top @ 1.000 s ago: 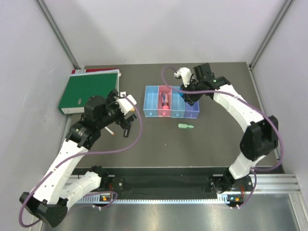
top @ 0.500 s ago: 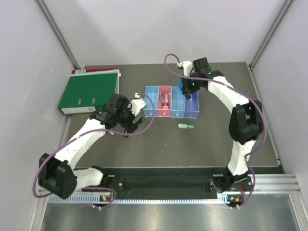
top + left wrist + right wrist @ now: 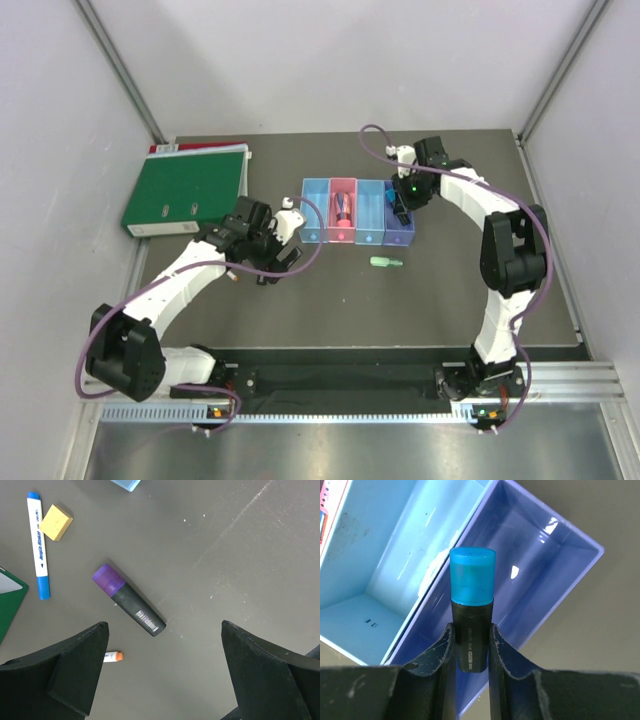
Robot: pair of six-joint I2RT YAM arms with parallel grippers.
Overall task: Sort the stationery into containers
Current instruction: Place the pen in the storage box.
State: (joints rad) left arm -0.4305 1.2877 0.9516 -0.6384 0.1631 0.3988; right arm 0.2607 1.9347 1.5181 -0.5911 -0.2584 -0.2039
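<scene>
Clamping the blue-capped black marker [image 3: 471, 580] in my right gripper [image 3: 470, 635], I feared an off-centre drop hitting the rim of the purple-blue plastic bin [image 3: 550, 570].

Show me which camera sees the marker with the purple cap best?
The left wrist view: the purple-capped marker lies there whole, cap, black body and label plain. The top view does not show it clearly; the left gripper hangs over that spot. The right wrist view misses it entirely.

Nothing is legible. Blue lettering runs along the white pen [image 3: 38, 545], a white printed label sits on the purple-capped marker [image 3: 129, 600], and there is fine print on the blue-capped marker [image 3: 471, 615]. All are too small to read.
</scene>
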